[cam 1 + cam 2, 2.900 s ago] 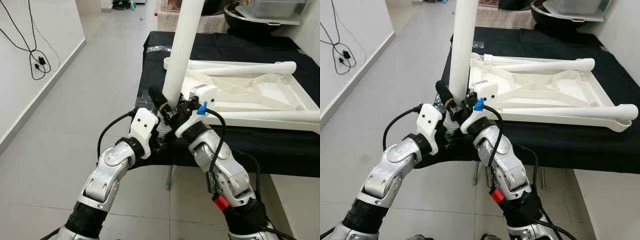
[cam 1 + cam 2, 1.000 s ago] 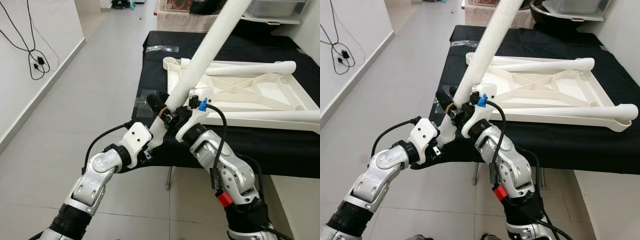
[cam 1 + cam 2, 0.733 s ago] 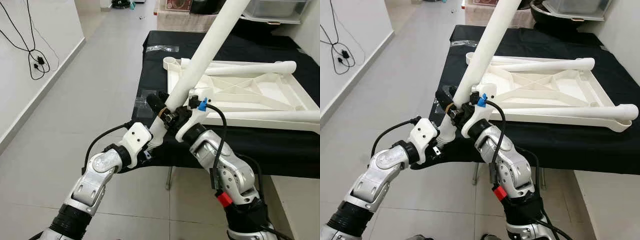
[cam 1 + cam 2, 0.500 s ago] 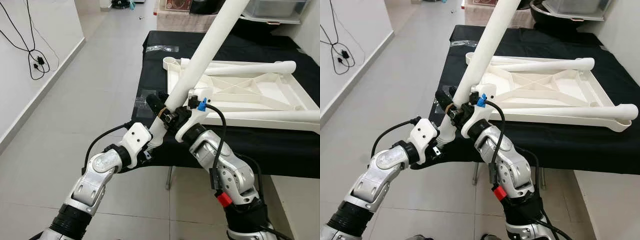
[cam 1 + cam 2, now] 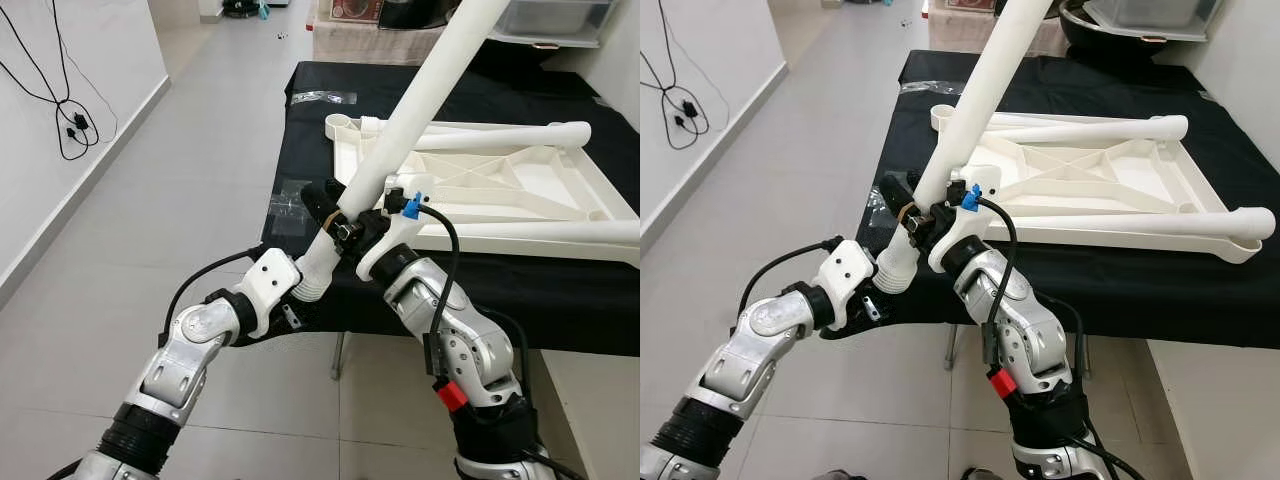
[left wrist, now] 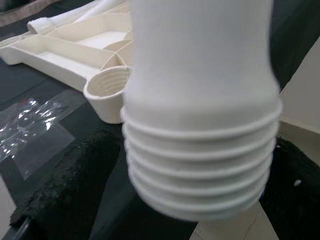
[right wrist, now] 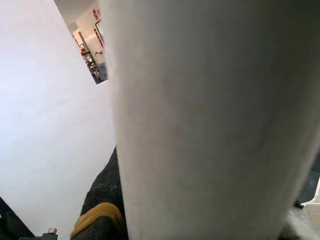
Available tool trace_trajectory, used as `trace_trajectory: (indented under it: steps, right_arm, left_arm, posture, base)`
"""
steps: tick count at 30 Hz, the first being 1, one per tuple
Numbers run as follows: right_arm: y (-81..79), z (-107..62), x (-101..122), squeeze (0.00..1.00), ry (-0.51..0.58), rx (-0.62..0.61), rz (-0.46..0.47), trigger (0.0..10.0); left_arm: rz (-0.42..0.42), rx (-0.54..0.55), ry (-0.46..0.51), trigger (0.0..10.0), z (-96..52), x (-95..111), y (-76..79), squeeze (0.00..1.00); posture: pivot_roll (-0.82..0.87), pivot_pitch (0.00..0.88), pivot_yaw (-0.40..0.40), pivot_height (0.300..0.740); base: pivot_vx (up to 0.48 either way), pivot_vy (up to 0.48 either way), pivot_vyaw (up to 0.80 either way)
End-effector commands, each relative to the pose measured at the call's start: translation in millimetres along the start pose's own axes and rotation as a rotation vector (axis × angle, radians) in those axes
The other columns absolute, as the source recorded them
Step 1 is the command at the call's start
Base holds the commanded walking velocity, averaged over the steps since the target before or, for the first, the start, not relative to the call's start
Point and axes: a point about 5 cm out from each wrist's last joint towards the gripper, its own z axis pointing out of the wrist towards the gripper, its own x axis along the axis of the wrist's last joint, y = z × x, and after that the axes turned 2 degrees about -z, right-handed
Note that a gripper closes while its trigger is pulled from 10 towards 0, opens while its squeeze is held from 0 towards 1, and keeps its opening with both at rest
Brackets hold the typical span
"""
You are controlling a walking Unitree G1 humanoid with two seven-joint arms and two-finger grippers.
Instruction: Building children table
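Left eye view: both grippers meet at the near left corner of the black tabletop [image 5: 560, 280]. The right gripper [image 5: 350, 225] has its fingers clamped on a white leg [image 5: 420, 95], tilted up to the far right. The left gripper [image 5: 300, 290] is at its threaded end [image 6: 200, 175]; whether its fingers are gripping cannot be told. An upturned white table [image 5: 520, 185] lies just beyond.

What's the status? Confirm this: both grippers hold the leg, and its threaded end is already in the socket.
Wrong on both. Only the right gripper holds the leg, and its threaded end hangs free; the left wrist view shows the socket empty.
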Motion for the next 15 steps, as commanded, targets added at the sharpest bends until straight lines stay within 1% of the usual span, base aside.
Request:
trace_trajectory:
  steps: [1, 3, 4, 5, 8, 9, 11, 12, 13, 14, 15]
  right_arm:
    - [2.2, 3.1, 5.7, 0.00, 0.031, -0.012, -0.022, 0.0]
    - [2.2, 3.1, 5.7, 0.00, 0.031, -0.012, -0.022, 0.0]
    - [5.6, 3.1, 7.7, 0.00, 0.040, -0.031, -0.034, 0.0]
    - [12.1, 3.2, 10.8, 0.00, 0.059, -0.076, -0.057, 0.0]
    - [16.3, 3.1, 12.9, 0.00, 0.071, -0.107, -0.072, 0.0]
    - [24.9, 1.2, 15.6, 0.00, 0.083, -0.169, -0.122, 10.0]
    - [40.9, -5.2, 19.1, 0.00, 0.101, -0.273, -0.198, 10.0]
    - [40.9, -5.2, 19.1, 0.00, 0.101, -0.273, -0.198, 10.0]
    - [45.6, -7.8, 20.1, 0.00, 0.108, -0.303, -0.222, 10.0]
    - [45.6, -7.8, 20.1, 0.00, 0.108, -0.303, -0.222, 10.0]
    - [49.4, -10.5, 20.2, 0.00, 0.109, -0.325, -0.240, 10.0]
  left_arm:
    - [-0.005, 0.080, -0.031, 10.0, -10.4, -6.5, -10.3, 0.00]
    - [-0.005, 0.080, -0.031, 10.0, -10.4, -6.5, -10.3, 0.00]
    - [-0.005, 0.109, -0.029, 10.0, -15.1, -7.2, -11.6, 0.00]
    - [-0.021, 0.148, -0.013, 10.0, -20.5, -6.9, -11.8, 0.00]
    - [-0.033, 0.172, -0.001, 10.0, -23.8, -6.7, -11.6, 0.00]
    - [-0.066, 0.211, 0.027, 10.0, -27.9, -4.5, -7.8, 0.00]
    - [-0.146, 0.288, 0.066, 10.0, -34.6, -0.6, 6.6, 0.00]
    - [-0.146, 0.288, 0.066, 10.0, -34.6, -0.6, 6.6, 0.00]
    - [-0.170, 0.309, 0.075, 10.0, -36.7, 0.6, 11.9, 0.00]
    - [-0.170, 0.309, 0.075, 10.0, -36.7, 0.6, 11.9, 0.00]
    - [-0.198, 0.327, 0.085, 10.0, -37.2, 1.7, 17.7, 0.00]
  posture:
    - [0.03, 0.054, -0.036, 0.740]
    - [0.03, 0.054, -0.036, 0.740]
    - [0.03, 0.052, -0.036, 0.740]
    - [0.04, 0.038, -0.034, 0.740]
    - [0.04, 0.038, -0.034, 0.740]
    - [0.05, 0.024, -0.045, 0.740]
    - [0.05, 0.010, -0.053, 0.740]
    - [0.05, 0.010, -0.053, 0.740]
    - [0.05, 0.010, -0.053, 0.740]
    - [0.05, 0.010, -0.053, 0.740]
    - [0.05, 0.003, -0.057, 0.740]
  base:
    - [0.000, 0.000, 0.00]
    - [0.000, 0.000, 0.00]
    - [0.000, 0.000, 0.00]
    - [0.000, 0.000, 0.00]
    - [0.000, 0.000, 0.00]
    - [0.000, 0.000, 0.00]
    - [0.000, 0.000, 0.00]
    - [0.000, 0.000, 0.00]
    - [0.000, 0.000, 0.00]
    - [0.000, 0.000, 0.00]
    - [0.000, 0.000, 0.00]
